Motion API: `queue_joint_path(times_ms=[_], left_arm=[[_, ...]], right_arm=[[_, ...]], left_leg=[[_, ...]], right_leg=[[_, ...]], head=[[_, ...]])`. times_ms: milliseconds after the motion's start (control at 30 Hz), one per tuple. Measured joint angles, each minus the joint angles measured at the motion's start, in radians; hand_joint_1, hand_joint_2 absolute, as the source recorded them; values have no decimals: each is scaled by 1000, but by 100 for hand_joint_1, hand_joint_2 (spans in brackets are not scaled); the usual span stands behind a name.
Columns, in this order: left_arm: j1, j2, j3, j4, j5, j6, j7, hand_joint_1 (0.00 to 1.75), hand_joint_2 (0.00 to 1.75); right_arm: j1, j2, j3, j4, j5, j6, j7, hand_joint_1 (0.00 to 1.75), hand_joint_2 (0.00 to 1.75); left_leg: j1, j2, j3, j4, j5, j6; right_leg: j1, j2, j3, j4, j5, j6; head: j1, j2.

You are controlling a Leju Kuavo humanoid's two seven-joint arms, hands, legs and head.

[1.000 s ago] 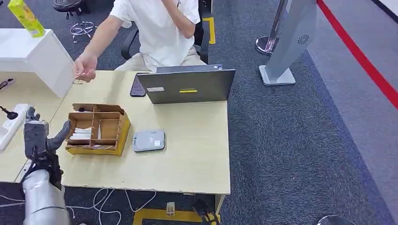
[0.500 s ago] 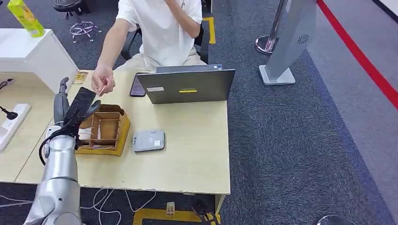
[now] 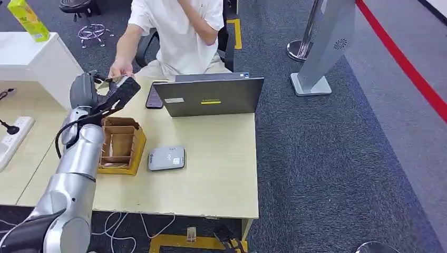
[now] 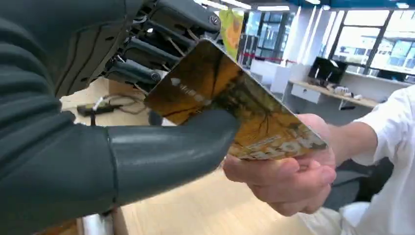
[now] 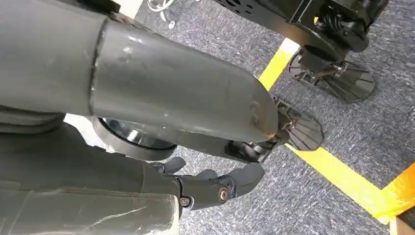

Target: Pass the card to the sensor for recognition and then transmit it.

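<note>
My left hand is raised over the back of the table and pinches an orange-brown card between thumb and fingers. In the left wrist view the thumb of the left hand presses on the card, and a person's hand grips the card's far end. That person's hand reaches in from the seat behind the table. The grey sensor pad lies flat mid-table, well below the card. My right hand hangs over the carpet, fingers loosely apart and holding nothing.
A wooden divided box stands under my left forearm, left of the sensor. A grey laptop and a dark phone sit at the table's back edge. A white cabinet and a power strip are on the left.
My left arm has swung up from the table's left edge, over the wooden box, toward the person. The person's hand held out the card, and my left hand closed on its near end.
</note>
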Motion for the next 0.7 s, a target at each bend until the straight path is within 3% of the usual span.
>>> queue_joint_path(times_ms=[233,367,567,700], left_arm=[[-83,6,-101,74,-147,107,65,175,0],[-131,9,-165,118,-262,199,111,175,0],[-142,10,-187,127,-315,240,131,175,0],[-152,13,-227,136,-367,304,134,175,0]], right_arm=[[-2,1,3,-2,-15,5,12,0,0],[-4,1,8,-2,-18,11,23,0,0],[-6,1,10,-2,-18,13,28,0,0],[-8,2,20,-7,-34,14,39,0,0]], left_leg=[[0,0,-1,0,0,0],[0,-1,-2,0,0,0],[0,0,-1,0,1,0],[0,0,-1,0,1,0]], right_leg=[[0,0,-1,0,0,0],[0,-1,0,0,0,0],[0,0,-1,0,0,0],[0,0,-1,1,0,0]], head=[[0,0],[0,0],[-1,0],[0,0]])
